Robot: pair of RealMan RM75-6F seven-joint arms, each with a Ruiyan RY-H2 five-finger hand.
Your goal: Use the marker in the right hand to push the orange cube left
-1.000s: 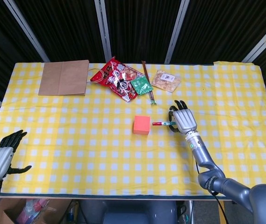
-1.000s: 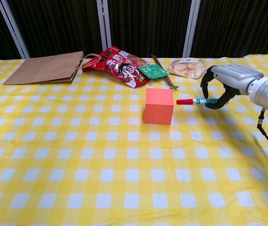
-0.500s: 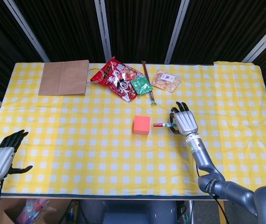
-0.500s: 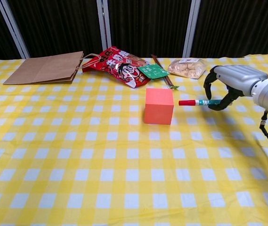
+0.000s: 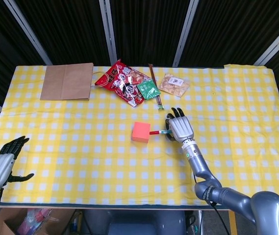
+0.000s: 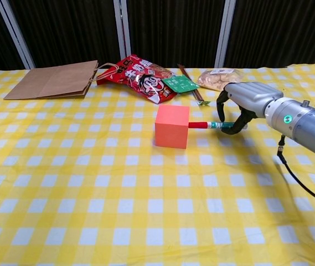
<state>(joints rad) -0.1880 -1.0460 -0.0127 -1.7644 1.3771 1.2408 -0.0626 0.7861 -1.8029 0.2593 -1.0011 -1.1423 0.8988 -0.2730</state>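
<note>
The silver right hand (image 6: 244, 101) is gripping a thin green marker with a red cap (image 6: 208, 125), fingers (image 6: 222, 105) curling around its barrel. The red tip is touching the right face of the orange cube (image 6: 171, 127), which is lying just left of those fingers on the yellow checked tablecloth (image 6: 146, 210). The left hand (image 5: 1, 165) is hanging open, fingers spread, at the near left corner.

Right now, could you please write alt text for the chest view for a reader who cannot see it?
The right robot hand holds a marker whose red tip meets the right side of an orange cube on a yellow checked tablecloth. Behind lie a paper bag and snack packets.
</note>
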